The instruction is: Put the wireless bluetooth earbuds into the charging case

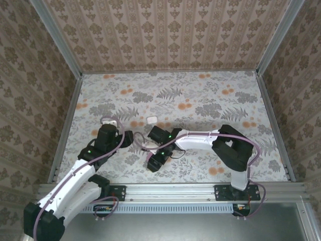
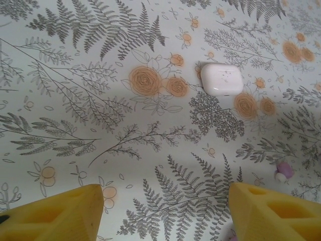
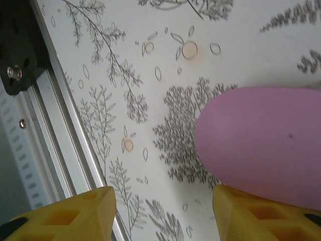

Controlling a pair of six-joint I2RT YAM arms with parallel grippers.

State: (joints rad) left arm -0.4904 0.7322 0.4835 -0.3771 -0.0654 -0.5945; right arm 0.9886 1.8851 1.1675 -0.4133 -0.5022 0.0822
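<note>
Left jaws hanging open over the counter, white case lying ahead, earbud sitting apart from it, right jaws gaping too, pink case looming beside one finger.

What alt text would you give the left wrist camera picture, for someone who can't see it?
A closed white charging case lies on a table printed with ferns and orange flowers, up and right of centre. A tiny pink-and-white earbud sits near the right edge. Two yellow fingertips of the left gripper show at the bottom corners, wide apart, nothing between.
</note>
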